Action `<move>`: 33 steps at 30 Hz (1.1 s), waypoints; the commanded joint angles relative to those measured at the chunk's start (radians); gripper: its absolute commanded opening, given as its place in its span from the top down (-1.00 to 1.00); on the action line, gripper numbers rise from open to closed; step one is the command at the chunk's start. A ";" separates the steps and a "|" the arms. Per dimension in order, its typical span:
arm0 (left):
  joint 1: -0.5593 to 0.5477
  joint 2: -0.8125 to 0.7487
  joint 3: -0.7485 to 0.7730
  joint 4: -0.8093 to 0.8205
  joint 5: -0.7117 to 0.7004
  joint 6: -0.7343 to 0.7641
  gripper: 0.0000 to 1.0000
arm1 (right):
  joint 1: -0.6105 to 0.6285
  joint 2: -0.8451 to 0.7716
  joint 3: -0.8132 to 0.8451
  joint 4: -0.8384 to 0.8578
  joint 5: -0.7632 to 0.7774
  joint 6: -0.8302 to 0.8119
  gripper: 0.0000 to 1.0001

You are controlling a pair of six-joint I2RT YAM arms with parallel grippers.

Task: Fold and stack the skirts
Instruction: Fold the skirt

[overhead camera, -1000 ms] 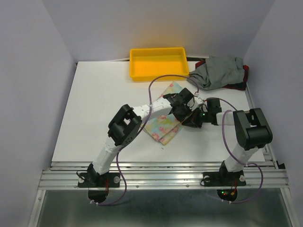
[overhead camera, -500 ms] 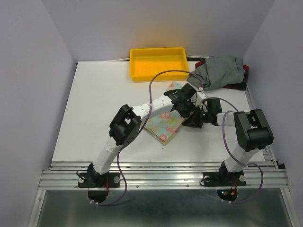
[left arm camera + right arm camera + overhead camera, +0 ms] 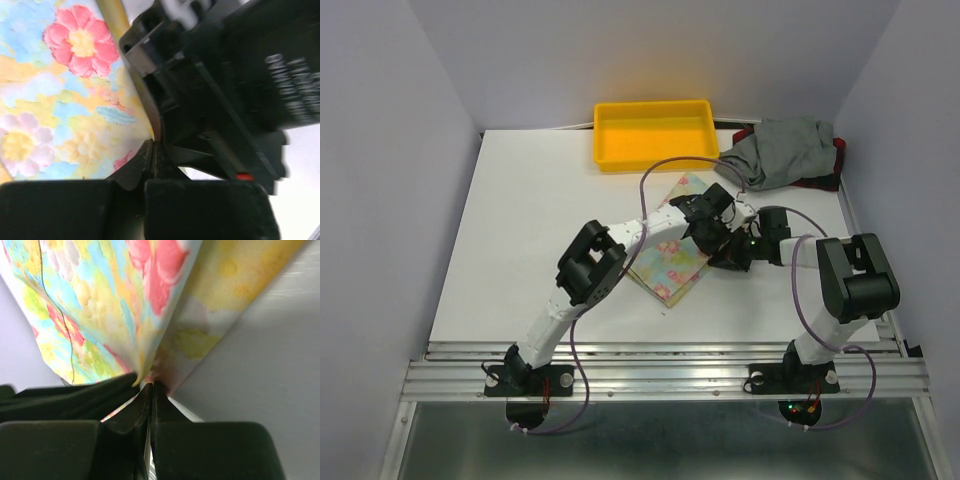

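Left pincer (image 3: 152, 146), pinching floral skirt (image 3: 667, 262), apparently edged right.

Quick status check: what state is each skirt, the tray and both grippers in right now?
floral skirt: partly folded, edge pinched
grey skirt: crumpled, unfolded
plaid skirt: mostly hidden beneath grey skirt
yellow tray: empty
left gripper: shut on floral skirt
right gripper: shut on floral skirt

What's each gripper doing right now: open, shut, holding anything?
Left gripper: jaws shut on the edge of the floral skirt.
Right gripper: jaws shut on a fold of the floral skirt.
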 commanded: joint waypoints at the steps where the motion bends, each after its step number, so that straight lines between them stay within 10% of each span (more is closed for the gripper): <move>1: 0.000 0.033 0.009 0.003 0.047 -0.003 1.00 | 0.003 -0.044 -0.004 -0.046 0.054 -0.057 0.94; 11: 0.013 0.019 -0.068 0.038 0.110 -0.009 1.00 | -0.068 -0.191 0.122 -0.360 0.087 -0.209 0.99; 33: 0.013 -0.051 -0.205 0.086 0.136 0.001 0.83 | -0.137 -0.033 0.254 -0.115 0.135 -0.177 0.95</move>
